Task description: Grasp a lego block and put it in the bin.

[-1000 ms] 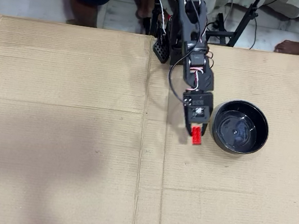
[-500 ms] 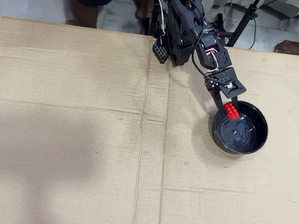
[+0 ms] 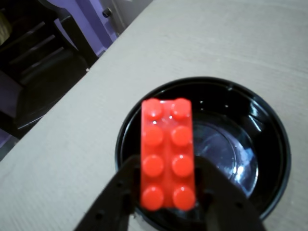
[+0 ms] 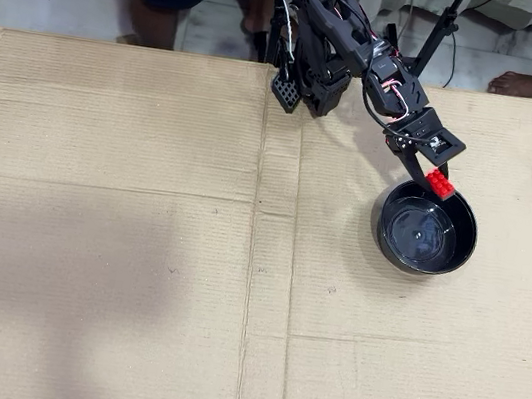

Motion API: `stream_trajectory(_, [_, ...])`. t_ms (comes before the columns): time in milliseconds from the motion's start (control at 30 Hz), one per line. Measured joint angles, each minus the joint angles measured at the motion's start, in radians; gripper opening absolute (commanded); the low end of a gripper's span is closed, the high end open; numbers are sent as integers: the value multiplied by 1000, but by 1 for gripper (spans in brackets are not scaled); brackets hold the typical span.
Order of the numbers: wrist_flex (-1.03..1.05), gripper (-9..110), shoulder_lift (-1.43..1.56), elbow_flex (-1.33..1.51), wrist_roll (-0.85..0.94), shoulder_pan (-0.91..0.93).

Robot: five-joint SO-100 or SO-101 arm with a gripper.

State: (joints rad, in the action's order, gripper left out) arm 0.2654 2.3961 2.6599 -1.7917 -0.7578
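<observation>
**Red brick held over the black bowl**

A table (image 4: 138,240) covered in flat brown cardboard filled the overhead view, with pale floor tiles beyond its far edge and the legs of people standing there. The black arm (image 4: 341,44) reached from the far side of the table toward the right of that view. Its jaws (image 4: 429,177) were closed on the lego block (image 4: 439,182), gripping the red brick by its long sides near one end.

In the wrist view the lego block (image 3: 168,155) stood studs toward the camera, two columns of four studs, with the dark fingers (image 3: 122,187) pressed against its lower half on either side. The free end of the brick pointed out over the bin (image 3: 276,144), whose glossy black inside showed behind and to the right of it.

From above, the bin (image 4: 388,241) sat on the cardboard at the right, and the brick hung at its far rim, above the bowl's edge
</observation>
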Motion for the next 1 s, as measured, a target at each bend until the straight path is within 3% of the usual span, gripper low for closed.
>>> stream_trajectory(100, [0,12,-35,-37,0,-6])
stream_trajectory(133, [0,20,-44,-57,0,-6])
stream_trajectory(267, [0,25,-55,-64,0,-5])
stream_trajectory(567, [0,25,-55,-64,0,51])
stream_trajectory(1000, [2,24,-55,-64,6,391])
